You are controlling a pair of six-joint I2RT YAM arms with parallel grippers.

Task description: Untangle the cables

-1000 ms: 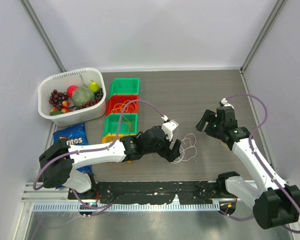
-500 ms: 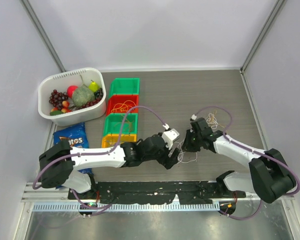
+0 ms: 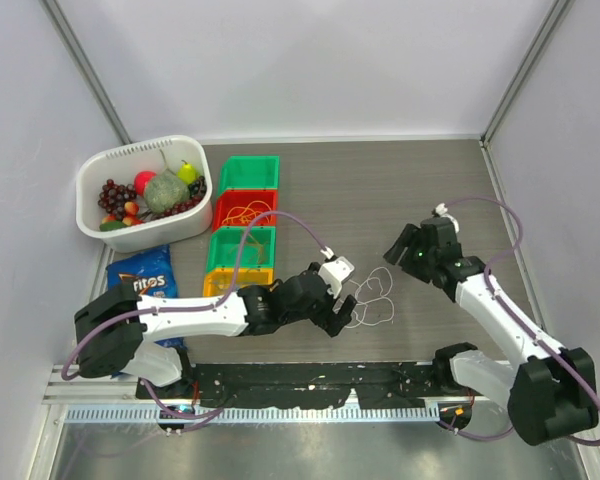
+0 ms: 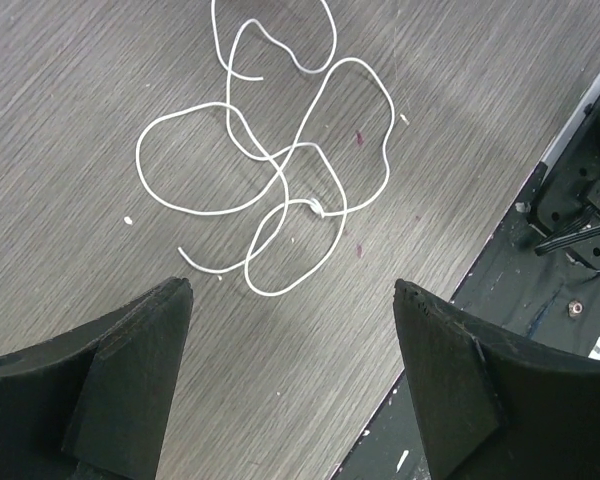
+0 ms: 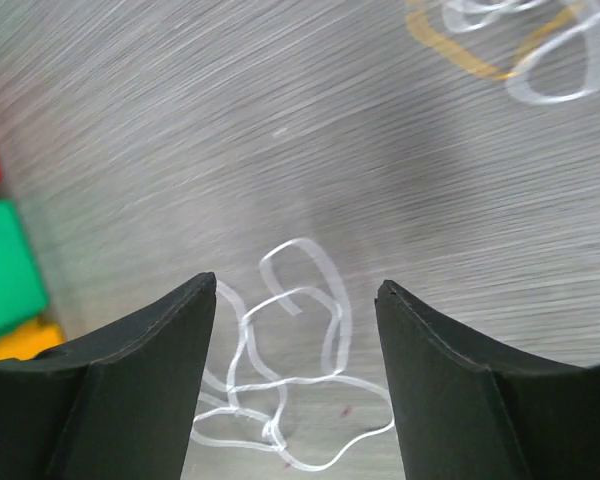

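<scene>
Left gripper (image 3: 342, 318): spread, nothing pinched, at 8 o'clock of the white cable (image 3: 375, 298).
Right gripper (image 3: 405, 245): spread, empty, at 1 o'clock.
Risk: two strands could be caught at a crossing, and the knot tightened.
Edges: black rail (image 3: 310, 380) is met at 6 o'clock.
Room: bare table (image 3: 380, 190) is left toward 12 o'clock.

Probably a lab cell (white panels (image 3: 310, 70), metal posts (image 3: 87, 70)).

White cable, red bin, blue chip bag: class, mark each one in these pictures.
white cable (image 4: 317, 208), left wrist view, where its strands meet near the middle.
red bin (image 3: 220, 212), top external view, on its left wall.
blue chip bag (image 3: 145, 270), top external view, on its printed front.
</scene>
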